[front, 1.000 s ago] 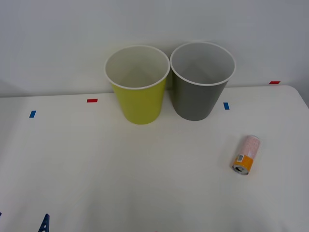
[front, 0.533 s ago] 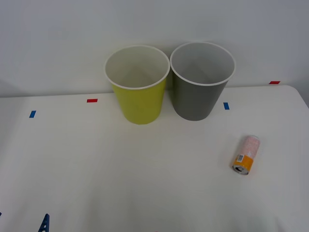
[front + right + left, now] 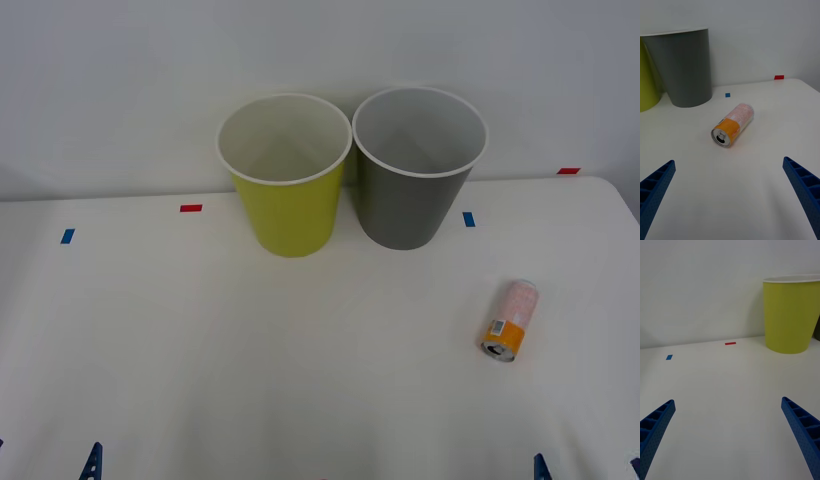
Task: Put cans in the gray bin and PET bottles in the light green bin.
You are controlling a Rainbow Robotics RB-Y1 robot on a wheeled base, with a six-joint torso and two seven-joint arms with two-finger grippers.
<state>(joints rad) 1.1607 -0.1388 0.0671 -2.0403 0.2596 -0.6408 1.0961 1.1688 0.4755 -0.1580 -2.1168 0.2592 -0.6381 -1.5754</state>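
Can on table — both grippers spread wide, empty.
Can (image 3: pixel 510 320) lies on its side on white table (image 3: pixel 250 350), right of gray bin (image 3: pixel 410 200); light green bin (image 3: pixel 290 215) adjoins it; right gripper (image 3: pixel 730 198) nearby — left gripper (image 3: pixel 728 438) well apart.

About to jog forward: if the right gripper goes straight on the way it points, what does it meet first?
Likely the can, lying on its side on the table between the open fingers' line, silver top toward the right gripper. Depth is uncertain.

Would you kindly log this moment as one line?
can: lying on table | gray bin: upright | left gripper: open | right gripper: open, facing can
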